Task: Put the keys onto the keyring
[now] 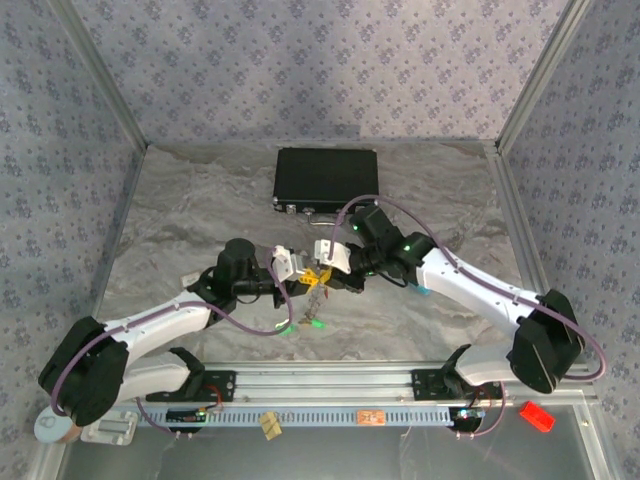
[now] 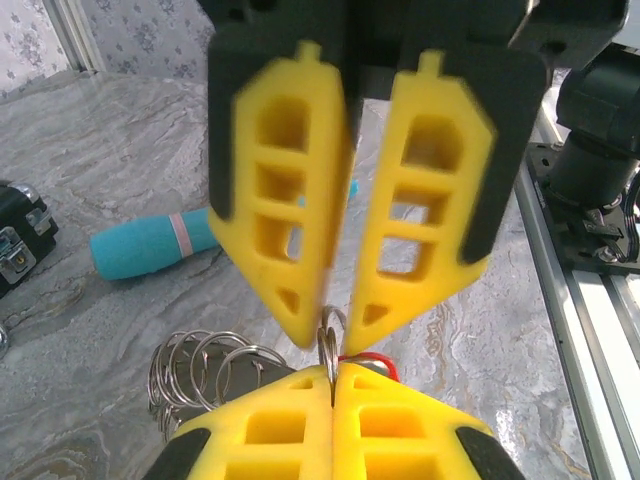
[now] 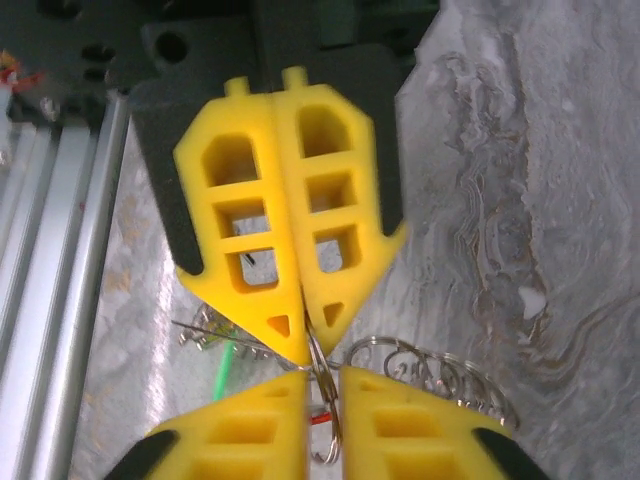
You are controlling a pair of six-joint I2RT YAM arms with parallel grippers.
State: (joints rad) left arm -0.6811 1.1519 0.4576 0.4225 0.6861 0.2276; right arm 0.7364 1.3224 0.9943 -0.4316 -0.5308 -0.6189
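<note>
1. One thin loop, the keyring point(image 2: 329, 345), is clenched between the fingers of my left end effector point(image 2: 332, 375), above the worktop point(image 1: 200, 220).
2. My right end effector point(image 2: 335, 328) is released; the keyring stands in the gap between its fingers.
3. One green key point(image 1: 314, 322) lies on the worktop below them.

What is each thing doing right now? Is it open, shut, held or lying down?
left gripper: shut, pinching the keyring.
right gripper: open, one finger each side of the keyring.
keyring: held upright in the left gripper.
black case: closed, lying flat.
teal folded umbrella: lying on its side.
</note>
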